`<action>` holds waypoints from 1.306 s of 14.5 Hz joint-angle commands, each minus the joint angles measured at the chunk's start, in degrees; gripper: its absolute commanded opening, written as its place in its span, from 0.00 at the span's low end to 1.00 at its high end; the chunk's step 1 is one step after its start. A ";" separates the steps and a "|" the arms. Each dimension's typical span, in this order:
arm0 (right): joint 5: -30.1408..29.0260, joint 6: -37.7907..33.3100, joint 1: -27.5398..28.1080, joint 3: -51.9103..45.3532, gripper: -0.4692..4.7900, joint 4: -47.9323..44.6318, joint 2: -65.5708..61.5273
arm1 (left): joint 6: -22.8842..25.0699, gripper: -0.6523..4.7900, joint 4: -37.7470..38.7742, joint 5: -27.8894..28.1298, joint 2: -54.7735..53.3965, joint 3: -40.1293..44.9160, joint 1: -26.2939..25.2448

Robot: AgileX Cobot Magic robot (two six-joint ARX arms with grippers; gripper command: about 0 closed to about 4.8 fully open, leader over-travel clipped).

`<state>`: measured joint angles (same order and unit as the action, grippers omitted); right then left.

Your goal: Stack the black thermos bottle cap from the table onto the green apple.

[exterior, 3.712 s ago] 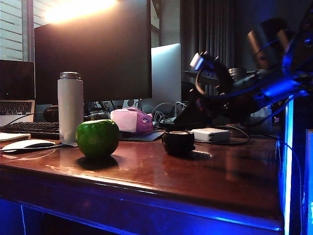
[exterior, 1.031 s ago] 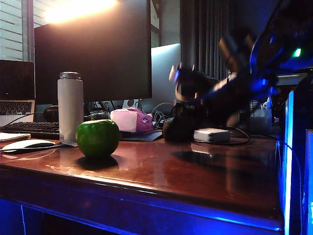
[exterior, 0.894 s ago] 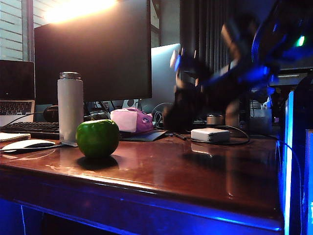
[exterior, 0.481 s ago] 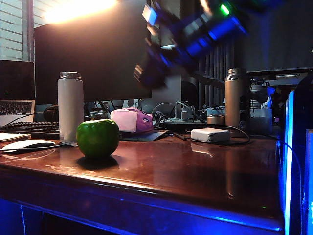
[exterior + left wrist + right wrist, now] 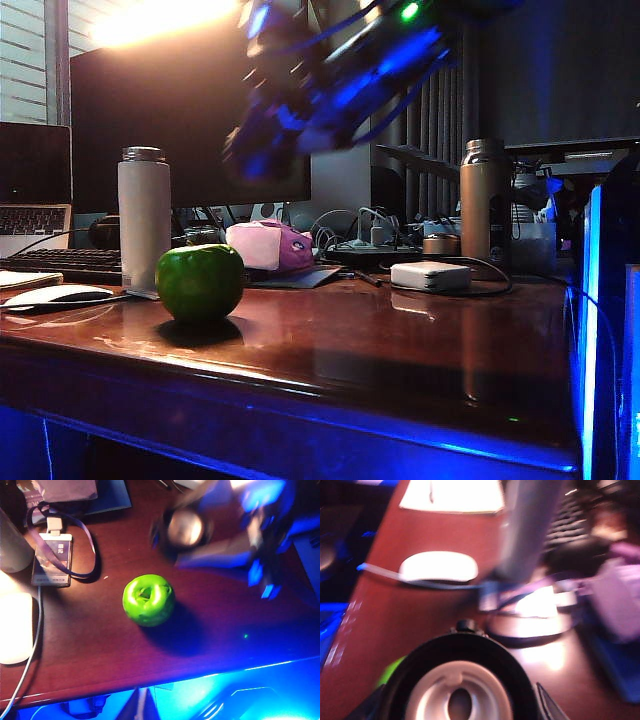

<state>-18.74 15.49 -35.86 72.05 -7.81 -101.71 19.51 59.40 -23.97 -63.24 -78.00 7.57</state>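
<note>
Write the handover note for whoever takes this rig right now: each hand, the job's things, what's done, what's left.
Right hand: shut on the black thermos bottle cap, carried in the air above the table, up and to the right of the green apple in the exterior view; blurred.
Left hand: not in view; its camera looks down on the apple.
Apple: upright near the table's front edge, nothing on it.
Done: cap picked up off the table.
Left: bring the cap over the apple's dimpled top, set it down, let go.
</note>
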 commanded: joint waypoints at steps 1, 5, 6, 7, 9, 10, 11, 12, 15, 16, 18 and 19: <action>2.12 -0.07 -1.79 3.02 0.57 -0.85 -1.97 | 0.04 0.12 -0.33 -0.26 0.17 -0.26 0.02; 3.85 1.53 -3.15 9.38 0.57 1.64 -6.29 | 0.02 0.12 -0.33 -0.26 0.17 -0.26 0.02; 3.82 1.51 -3.34 9.99 0.57 1.86 -7.21 | 0.04 0.12 -0.31 -0.28 0.17 -0.26 0.02; 4.28 1.55 -3.87 10.19 0.57 2.38 -7.96 | 0.02 0.12 -0.33 -0.26 0.17 -0.26 0.02; 6.49 4.17 -4.98 10.34 0.57 3.91 -9.07 | 0.04 0.12 -0.31 -0.28 0.17 -0.26 0.02; 7.39 5.09 -5.25 10.34 0.57 4.44 -9.07 | 0.04 0.12 -0.33 -0.28 0.17 -0.26 0.02; 6.99 5.46 -5.46 10.34 0.57 4.81 -9.09 | 0.04 0.12 -0.26 -0.26 0.17 -0.26 0.02; 7.08 5.70 -6.05 10.34 0.57 4.94 -9.22 | 0.04 0.12 -0.31 -0.26 0.17 -0.26 0.02; 7.15 5.73 -6.08 10.34 0.57 5.20 -9.64 | 0.04 0.12 -0.33 -0.26 0.17 -0.26 0.02; 7.06 5.73 -6.08 10.34 0.57 5.35 -9.81 | 0.04 0.12 -0.31 -0.28 0.17 -0.26 0.02; 7.06 5.73 -6.51 10.34 0.61 5.49 -10.54 | 0.02 0.12 -0.31 -0.26 0.17 -0.26 0.02; 7.17 5.77 -6.78 10.34 0.61 5.46 -11.15 | 0.04 0.12 -0.31 -0.28 0.17 -0.26 0.02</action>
<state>-11.55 21.06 -42.15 81.97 -1.48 -112.73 19.51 59.42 -23.97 -63.24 -78.00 7.60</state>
